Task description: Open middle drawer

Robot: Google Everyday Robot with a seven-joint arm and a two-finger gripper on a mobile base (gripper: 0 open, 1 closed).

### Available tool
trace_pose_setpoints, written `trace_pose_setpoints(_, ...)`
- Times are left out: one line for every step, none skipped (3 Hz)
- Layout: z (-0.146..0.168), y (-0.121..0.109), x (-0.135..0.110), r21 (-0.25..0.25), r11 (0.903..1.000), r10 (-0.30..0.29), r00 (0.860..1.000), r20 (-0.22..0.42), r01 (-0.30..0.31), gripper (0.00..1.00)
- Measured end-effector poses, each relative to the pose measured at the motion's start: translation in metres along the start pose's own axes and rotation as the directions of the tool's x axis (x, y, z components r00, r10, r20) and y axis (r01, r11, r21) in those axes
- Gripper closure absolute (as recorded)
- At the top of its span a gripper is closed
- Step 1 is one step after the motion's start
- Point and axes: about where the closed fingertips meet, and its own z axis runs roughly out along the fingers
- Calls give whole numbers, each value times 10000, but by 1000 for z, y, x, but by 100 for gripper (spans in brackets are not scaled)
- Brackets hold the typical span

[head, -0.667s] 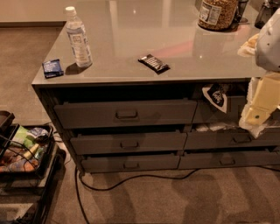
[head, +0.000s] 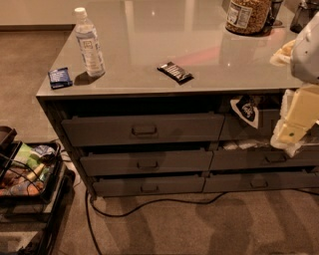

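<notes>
The cabinet has two columns of dark grey drawers under a glossy grey top (head: pixel 149 55). In the left column the middle drawer (head: pixel 114 164) has a flat front of medium height and a small rectangular pull (head: pixel 147 164). It sits between the taller top drawer (head: pixel 99 132) and the slim bottom drawer (head: pixel 119 187), and its front stands slightly out with a dark gap above. My gripper (head: pixel 285 133), pale cream, hangs at the right edge in front of the right column, well to the right of that pull and touching nothing I can see.
A water bottle (head: pixel 88 44), a blue card box (head: pixel 60 77) and a snack bar (head: pixel 175 72) lie on the top, with a jar (head: pixel 246 15) at the back right. The right top drawer holds a black-and-white bag (head: pixel 245 108). A black cable (head: pixel 149 204) runs on the carpet. A cluttered cart (head: pixel 25 174) stands at left.
</notes>
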Motion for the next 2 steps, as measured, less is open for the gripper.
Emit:
trace_pose_setpoints(14, 6, 10, 92, 9999, 70, 9944, 1055, -80, 0)
trace_pose_setpoints(51, 9, 18, 319, 9993, 74, 9552, 2960, -176, 0)
